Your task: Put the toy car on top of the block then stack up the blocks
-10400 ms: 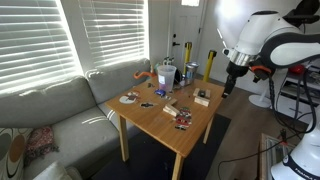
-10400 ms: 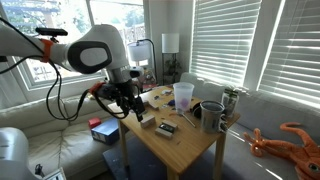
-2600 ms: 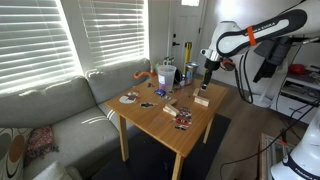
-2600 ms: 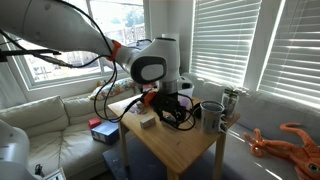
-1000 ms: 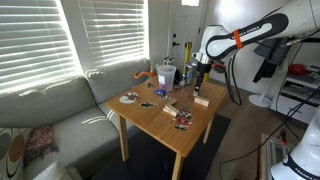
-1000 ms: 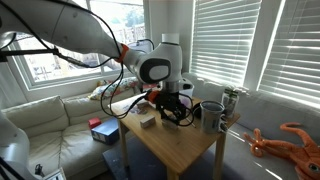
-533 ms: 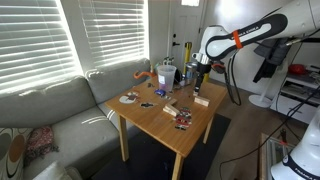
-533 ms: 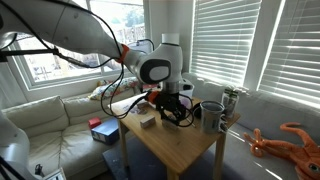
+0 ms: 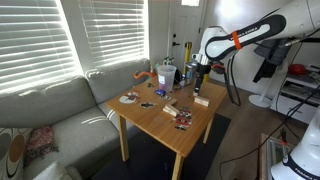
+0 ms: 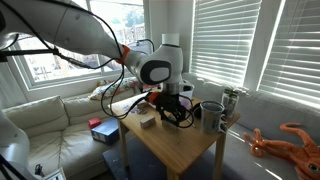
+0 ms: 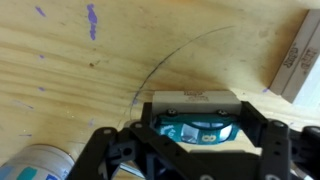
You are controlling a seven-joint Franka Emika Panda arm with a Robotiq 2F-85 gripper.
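Observation:
In the wrist view my gripper is closed on the ends of a pale wooden block, a finger on each side. A teal toy car rests on top of the block, above the wooden table. A second pale block lies at the right edge. In an exterior view the gripper hangs low over a block near the table's far side, with another block towards the middle. In the opposite exterior view the gripper is low over the table; the car is hidden there.
Cups and containers crowd the table's back end and also show in the opposite exterior view. A pale round plate and small toys lie on the table. A cylindrical container stands near the gripper. A sofa adjoins the table.

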